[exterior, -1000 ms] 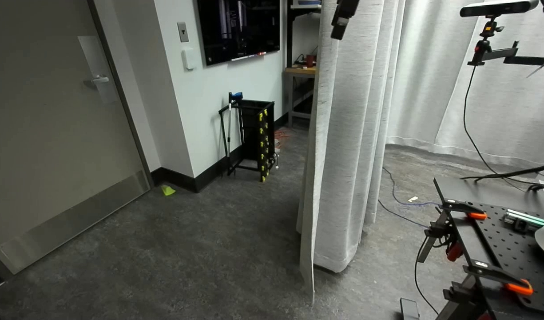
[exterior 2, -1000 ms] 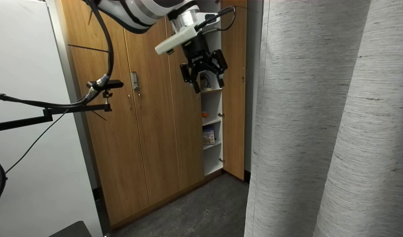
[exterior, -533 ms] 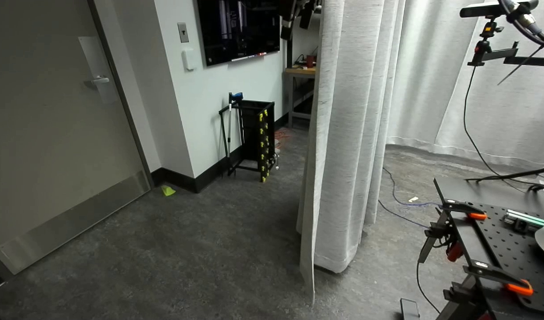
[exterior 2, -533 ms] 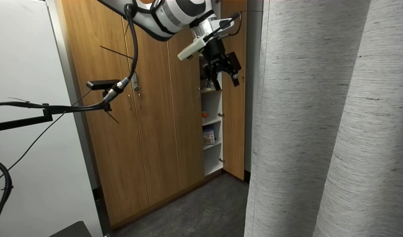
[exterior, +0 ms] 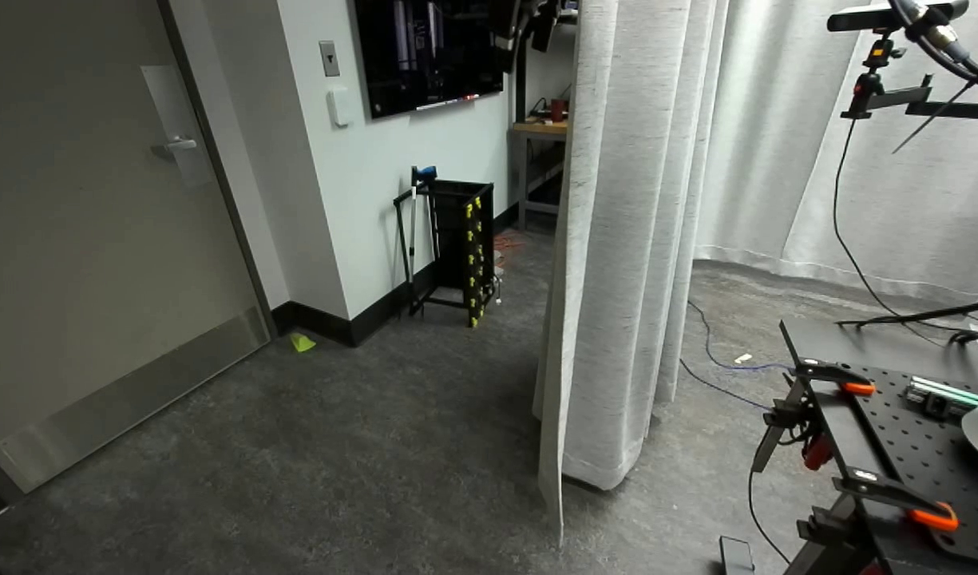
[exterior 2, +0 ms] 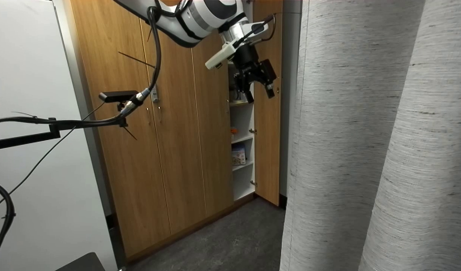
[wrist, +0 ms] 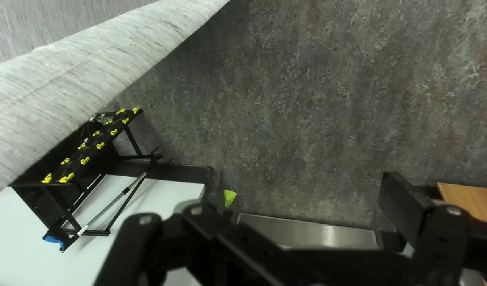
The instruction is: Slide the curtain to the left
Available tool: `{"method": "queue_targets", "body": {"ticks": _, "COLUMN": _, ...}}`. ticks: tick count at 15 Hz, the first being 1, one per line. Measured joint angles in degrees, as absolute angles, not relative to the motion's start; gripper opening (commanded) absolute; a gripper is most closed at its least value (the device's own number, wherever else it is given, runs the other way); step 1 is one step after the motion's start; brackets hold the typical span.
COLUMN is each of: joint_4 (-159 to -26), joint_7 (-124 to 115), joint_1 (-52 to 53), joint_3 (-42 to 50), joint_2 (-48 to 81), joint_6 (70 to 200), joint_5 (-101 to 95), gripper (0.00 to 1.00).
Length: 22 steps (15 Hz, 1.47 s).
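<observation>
The light grey curtain [exterior: 640, 239] hangs in vertical folds in the middle of an exterior view, its free edge facing left. It also fills the right side of an exterior view [exterior 2: 358, 131]. In the wrist view the curtain [wrist: 92, 67] crosses the upper left, apart from the fingers. My black gripper [exterior 2: 259, 95] is open and empty, to the left of the curtain with a gap between them. The gripper also shows at the top of an exterior view [exterior: 524, 46], just left of the curtain's free edge, and its spread fingers show in the wrist view [wrist: 303, 186].
A wooden cabinet [exterior 2: 177, 150] with an open door [exterior 2: 267, 131] stands behind the arm. A camera on a bracket [exterior: 876, 52] and a black table with clamps [exterior: 896, 447] are on the right. A black rack [exterior: 457, 247] leans near the wall. Cables hang from the arm.
My open gripper has moved from in front of the curtain to beyond its left edge in an exterior view, and rightward toward the curtain in an exterior view. It barely moved in the last half second.
</observation>
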<state>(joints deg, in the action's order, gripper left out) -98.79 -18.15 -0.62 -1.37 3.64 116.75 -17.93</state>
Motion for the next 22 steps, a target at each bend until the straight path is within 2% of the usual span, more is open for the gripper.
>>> {"method": "queue_targets", "body": {"ticks": 13, "joint_4": -100.88, "joint_7": -46.48, "joint_1": -1.01, "joint_3": 2.38, "joint_2": -0.26, "joint_6": 117.16, "joint_5": -20.62, "gripper": 1.0}}
{"method": "queue_targets", "body": {"ticks": 22, "joint_4": -105.51, "joint_7": -64.24, "joint_1": -1.02, "joint_3": 0.77, "joint_2": -5.4, "joint_6": 115.63, "joint_5": -28.56, "gripper": 1.0}}
